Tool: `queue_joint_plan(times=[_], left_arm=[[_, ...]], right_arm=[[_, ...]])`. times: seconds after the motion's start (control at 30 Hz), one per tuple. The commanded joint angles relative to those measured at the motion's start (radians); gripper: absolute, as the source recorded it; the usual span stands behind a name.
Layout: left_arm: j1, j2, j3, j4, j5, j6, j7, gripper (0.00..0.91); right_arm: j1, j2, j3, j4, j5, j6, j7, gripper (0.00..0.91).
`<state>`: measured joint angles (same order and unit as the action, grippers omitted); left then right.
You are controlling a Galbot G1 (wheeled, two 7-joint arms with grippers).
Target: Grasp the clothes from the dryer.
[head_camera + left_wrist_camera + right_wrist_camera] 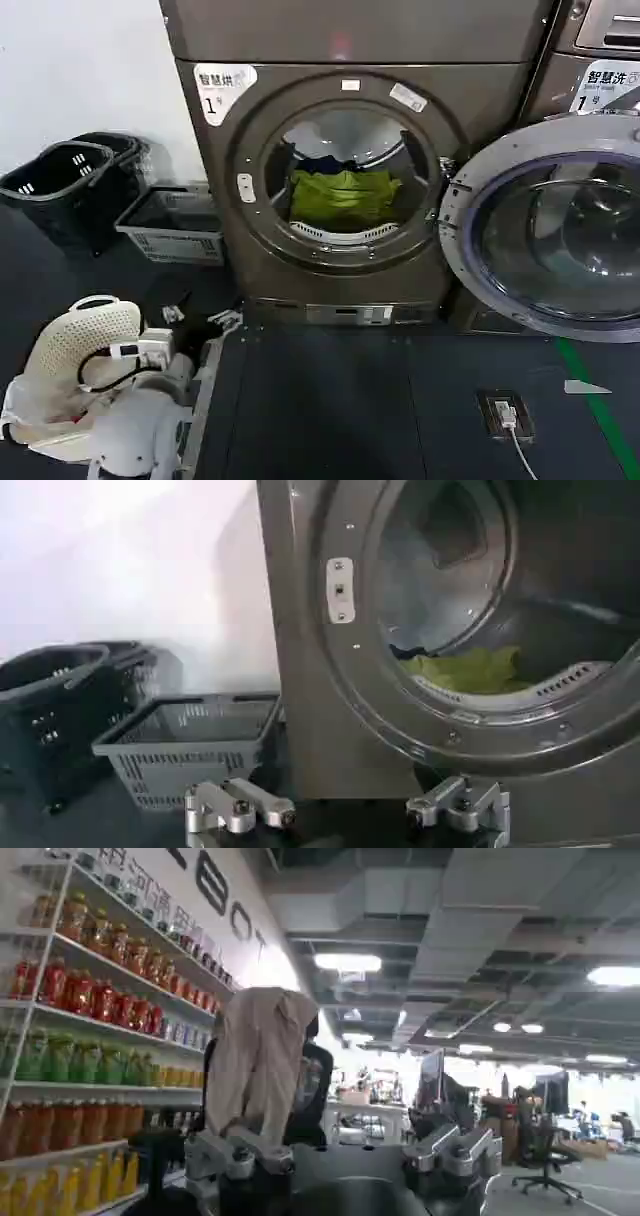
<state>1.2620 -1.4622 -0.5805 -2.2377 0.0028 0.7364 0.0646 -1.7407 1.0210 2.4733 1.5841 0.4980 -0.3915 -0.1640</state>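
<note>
Left wrist view: the left gripper sits in front of the dryer, its two metal fingers spread wide apart with nothing between them. Just beyond the fingertips is the dryer's brown-grey front panel and the round porthole opening. Inside the drum a crumpled green garment lies on the drum floor near the front lip, with a bit of dark blue cloth behind it. Beside the dryer, against the white wall, a grey slatted basket stands on the floor, and a black basket stands next to it.

Head view: the left arm is held well above the floor, well short of the dryer, beside a white mesh basket. The dryer's door, grey-rimmed with round glass, is swung fully open to the robot's right. The green garment shows in the middle of the porthole, the dark blue cloth above it. A white "1" sticker sits at the dryer's upper corner.

Right wrist view: the right gripper points away from the dryer, toward a room with shelves of bottled drinks. Its fingers stand wide apart and hold nothing.
</note>
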Motion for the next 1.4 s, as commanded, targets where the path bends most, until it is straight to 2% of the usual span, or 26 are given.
queue_joint_plan(times=[0.03, 0.07, 0.33, 0.77, 1.4], left_arm=[[0.008, -0.001, 0.001, -0.003, 0.006, 0.049, 0.011, 0.907], [0.012, -0.001, 0.001, -0.005, 0.008, 0.049, 0.013, 0.907], [0.028, -0.01, 0.001, -0.032, 0.02, 0.049, 0.028, 0.907], [0.041, -0.006, -0.004, -0.042, 0.022, 0.049, 0.032, 0.907], [0.018, 0.002, -0.005, -0.027, 0.021, 0.049, 0.041, 0.907]], right_arm=[[-0.006, 0.009, -0.025, -0.012, 0.0, 0.08, 0.003, 0.907], [-0.007, 0.005, -0.036, -0.028, -0.012, 0.118, 0.013, 0.907], [-0.003, 0.004, -0.056, -0.039, -0.021, 0.129, 0.021, 0.907], [0.002, 0.002, -0.058, -0.046, 0.011, 0.121, 0.038, 0.907], [0.009, 0.0, -0.057, -0.056, 0.011, 0.117, 0.041, 0.907]])
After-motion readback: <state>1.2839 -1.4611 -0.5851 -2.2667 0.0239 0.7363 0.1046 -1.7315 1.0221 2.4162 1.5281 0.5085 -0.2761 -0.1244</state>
